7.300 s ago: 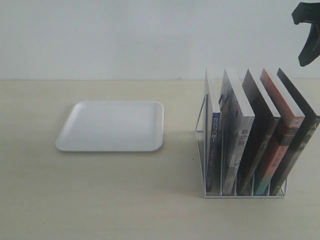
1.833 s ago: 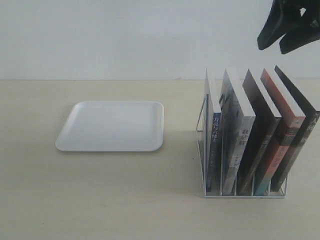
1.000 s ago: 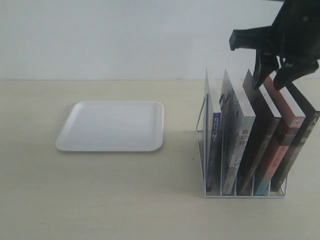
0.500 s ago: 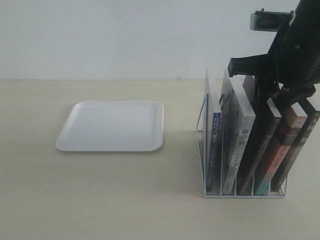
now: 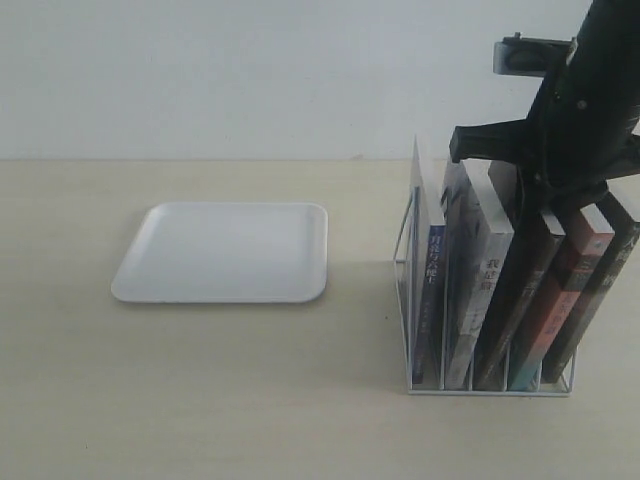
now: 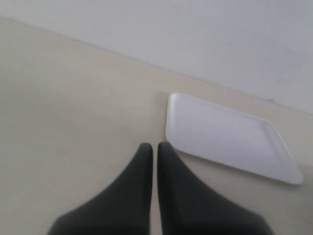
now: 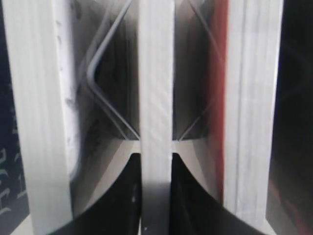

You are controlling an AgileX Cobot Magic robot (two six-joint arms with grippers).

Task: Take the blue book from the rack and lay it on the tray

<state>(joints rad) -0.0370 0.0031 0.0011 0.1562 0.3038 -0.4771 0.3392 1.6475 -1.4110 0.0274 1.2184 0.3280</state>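
Observation:
The white wire rack [image 5: 403, 235] stands on the right with several books leaning in its slots. The blue book [image 5: 510, 290], thin and dark-covered, is third from the left. My right gripper [image 5: 535, 195] has come down on its top edge. In the right wrist view both fingers press the sides of its white page edge [image 7: 155, 98], so the right gripper [image 7: 155, 157] is shut on the book. Rack wire [image 7: 105, 98] shows behind. The white tray [image 5: 220, 250] lies flat to the left with nothing on it. My left gripper [image 6: 154, 146] is shut on nothing, near the tray [image 6: 225, 137].
A thin book with a bright blue spine [image 5: 432, 270] fills the first slot and a thick grey-white book [image 5: 478, 270] the second. A red-orange book [image 5: 572, 270] and a dark book [image 5: 612, 265] stand right of the held one. Bare tabletop lies between tray and rack.
My right gripper came down from the upper right onto the rack. Its fingers now sit round the top of the third book. The books, rack and tray have not moved.

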